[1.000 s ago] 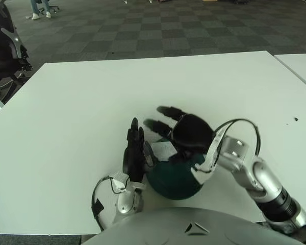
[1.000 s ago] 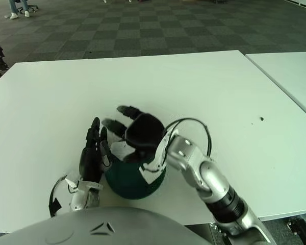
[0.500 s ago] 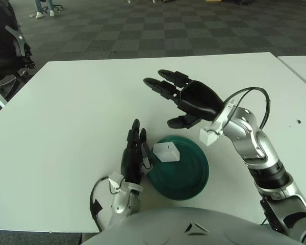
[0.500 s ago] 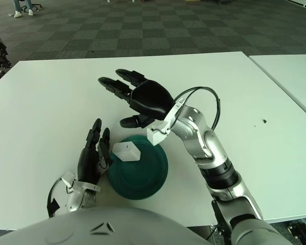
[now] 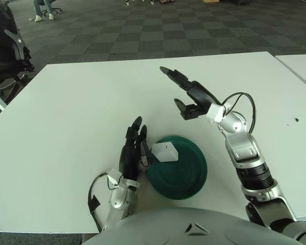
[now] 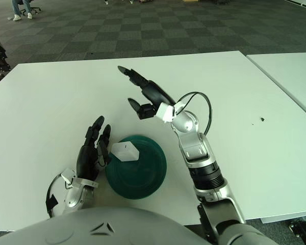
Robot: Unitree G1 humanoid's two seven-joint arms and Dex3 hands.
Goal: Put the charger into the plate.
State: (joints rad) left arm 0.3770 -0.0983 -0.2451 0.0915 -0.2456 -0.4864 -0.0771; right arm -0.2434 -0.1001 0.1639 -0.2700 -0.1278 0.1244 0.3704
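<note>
White table (image 5: 66, 117), filling most of the frame from the centre to the lower edge; beyond its far edge, dark checkered carpet (image 5: 158, 30) across the top, and a black chair (image 5: 5, 51) at the upper left.

Right arm (image 5: 245, 158), rising from the lower right toward the centre. A second ago its hand lay low over the plate; half a second ago it had lifted clear; now it stands higher still and further back, above the bare table.

Dark green plate (image 5: 186, 176), lower centre, flat on the table.

Right hand (image 5: 188, 94), upper centre, fingers extended and spread, thumb apart below them, holding nothing. It is well clear of the plate and the charger.

Left hand (image 5: 132, 150), lower centre-left, just beside the plate's left rim, fingers straight and pointing up the frame, relaxed and empty. Its place has hardly changed over the last second.

White charger (image 5: 164, 151), a small block lying inside the plate near its upper-left rim, close to the left hand's fingertips. It lies as it did half a second ago, with no hand gripping it.

Interpretation: the release is complete and the right hand has withdrawn, so the placement appears finished; what remains, at most, is returning the arm.
</note>
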